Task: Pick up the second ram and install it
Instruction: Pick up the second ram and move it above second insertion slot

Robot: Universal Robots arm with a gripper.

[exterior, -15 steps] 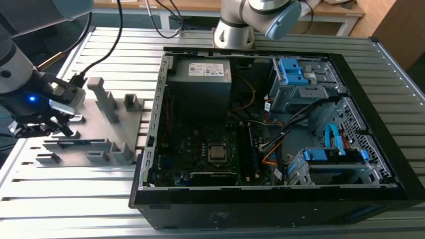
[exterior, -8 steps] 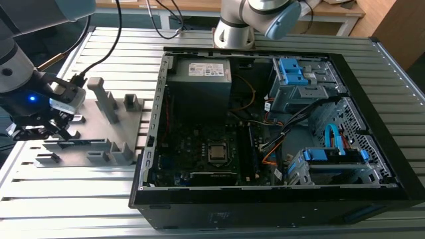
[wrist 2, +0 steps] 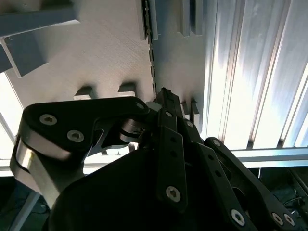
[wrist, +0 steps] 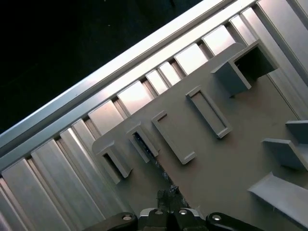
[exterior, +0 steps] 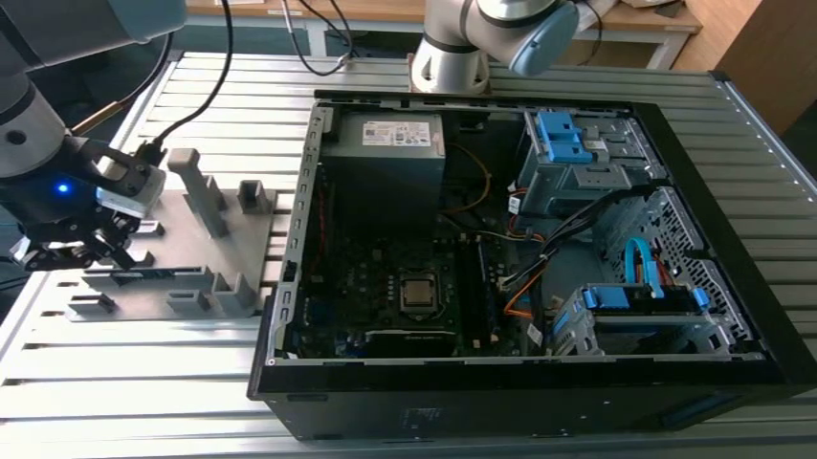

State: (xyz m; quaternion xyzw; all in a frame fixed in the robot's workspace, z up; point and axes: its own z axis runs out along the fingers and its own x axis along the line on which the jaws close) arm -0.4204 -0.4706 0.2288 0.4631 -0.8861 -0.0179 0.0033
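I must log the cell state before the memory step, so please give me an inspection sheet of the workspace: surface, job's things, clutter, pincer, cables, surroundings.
Surface: slatted metal table, bearing a grey holder plate and an open computer case.
Job's things: memory stick, a thin dark strip on edge in the holder plate, not yet in the case.
Clutter: nothing seen.
Pincer: pincer low over the holder plate, close to the stick; contact cannot be told.
Cables: black cables across the table; orange cables and blue cables inside the case.
Surroundings: second arm base behind the case.
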